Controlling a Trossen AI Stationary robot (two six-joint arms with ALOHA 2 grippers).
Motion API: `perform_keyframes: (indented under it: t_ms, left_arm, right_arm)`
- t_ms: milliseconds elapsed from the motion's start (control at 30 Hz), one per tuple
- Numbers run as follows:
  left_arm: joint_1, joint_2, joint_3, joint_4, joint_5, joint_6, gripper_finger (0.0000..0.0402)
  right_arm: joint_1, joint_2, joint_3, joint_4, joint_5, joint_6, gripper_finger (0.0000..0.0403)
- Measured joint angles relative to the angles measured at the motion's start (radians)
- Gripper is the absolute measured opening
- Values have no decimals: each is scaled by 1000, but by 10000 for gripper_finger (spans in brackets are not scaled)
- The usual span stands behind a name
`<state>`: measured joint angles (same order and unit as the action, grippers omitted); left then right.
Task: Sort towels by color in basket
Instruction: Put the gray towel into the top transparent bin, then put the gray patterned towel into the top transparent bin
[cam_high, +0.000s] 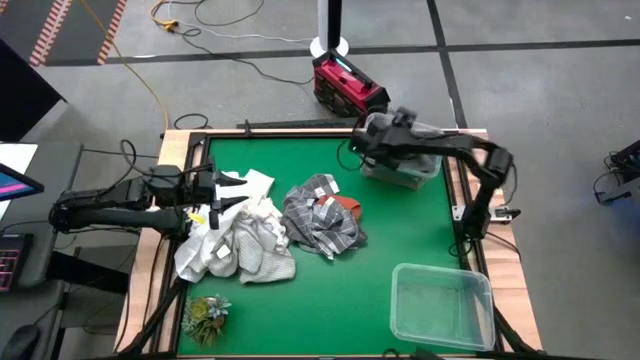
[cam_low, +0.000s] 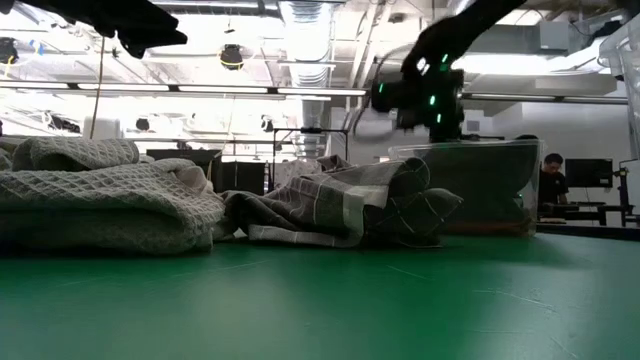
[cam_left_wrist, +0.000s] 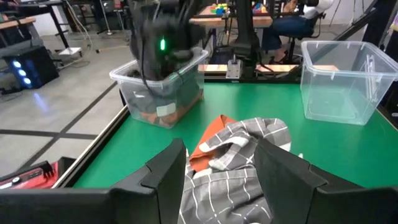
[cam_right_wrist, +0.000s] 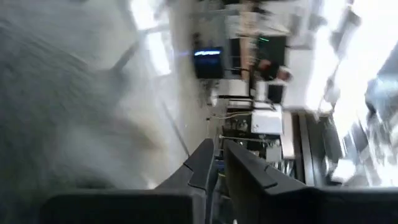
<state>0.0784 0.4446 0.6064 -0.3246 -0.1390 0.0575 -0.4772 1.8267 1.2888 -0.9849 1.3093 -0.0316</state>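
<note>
White and pale grey towels (cam_high: 235, 240) lie heaped at the table's left. A grey-checked towel (cam_high: 320, 225) lies crumpled at the middle, its edge on a rust-orange towel (cam_left_wrist: 208, 140). My left gripper (cam_left_wrist: 221, 180) hangs open above the white heap, pointing toward the checked towel (cam_left_wrist: 242, 168), with nothing between its fingers. My right gripper (cam_high: 368, 140) hovers over the far clear bin (cam_high: 400, 168). Its fingers stand almost together in the blurred right wrist view (cam_right_wrist: 219, 167), with nothing between them. Dark and brownish cloth shows through the far bin's wall (cam_left_wrist: 165, 106).
A second clear bin (cam_high: 445, 305) stands at the near right corner. A small green leafy tuft (cam_high: 205, 315) lies at the near left. Bare green table spreads between the towels and the bins. A person (cam_low: 552, 170) sits in the room beyond the table.
</note>
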Motion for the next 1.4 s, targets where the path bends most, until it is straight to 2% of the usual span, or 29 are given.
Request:
perform_keyframes:
  t_ms: [67, 167, 267, 500, 667, 867, 933, 1067, 1100, 1167, 1233, 1333, 1400]
  left_arm:
    - [0, 0, 0, -6, 0, -2, 180]
    - [0, 0, 0, -5, 0, -2, 180]
    - [0, 0, 0, -1, 0, -3, 180]
    - [0, 0, 0, 0, 0, -1, 180]
    - [0, 0, 0, 0, 0, -10, 180]
    - [0, 0, 0, -1, 13, -27, 180]
    - [0, 0, 0, -1, 19, -28, 180]
    - [0, 0, 0, -1, 23, -35, 180]
    - [0, 0, 0, -1, 23, -35, 180]
    - [0, 0, 0, 0, 23, -35, 180]
    - [0, 0, 0, 6, 23, -31, 180]
    - [0, 0, 0, 22, 23, -22, 180]
    - [0, 0, 0, 36, 23, -20, 180]
  right_arm:
    - [6, 61, 0, -37, -41, -3, 64]
    - [6, 113, 4, -100, -17, 27, 59]
    - [4, 109, 4, -134, -4, 60, 58]
    - [-4, -105, 21, -193, 24, 86, 58]
    - [-2, -247, 25, -196, 14, 45, 58]
    - [-38, -280, -47, -188, -63, 57, 58]
    - [-55, -253, -102, -151, -81, 64, 55]
    - [-69, -168, -212, 8, -224, 9, 44]
    - [-68, -148, -226, 26, -231, -11, 40]
    - [-61, -115, -228, 8, -191, -22, 33]
    - [-50, -102, -211, -57, -102, 2, 29]
    - [-33, -138, -143, -193, 44, 61, 29]
    - [-24, -186, -80, -262, 86, 88, 33]
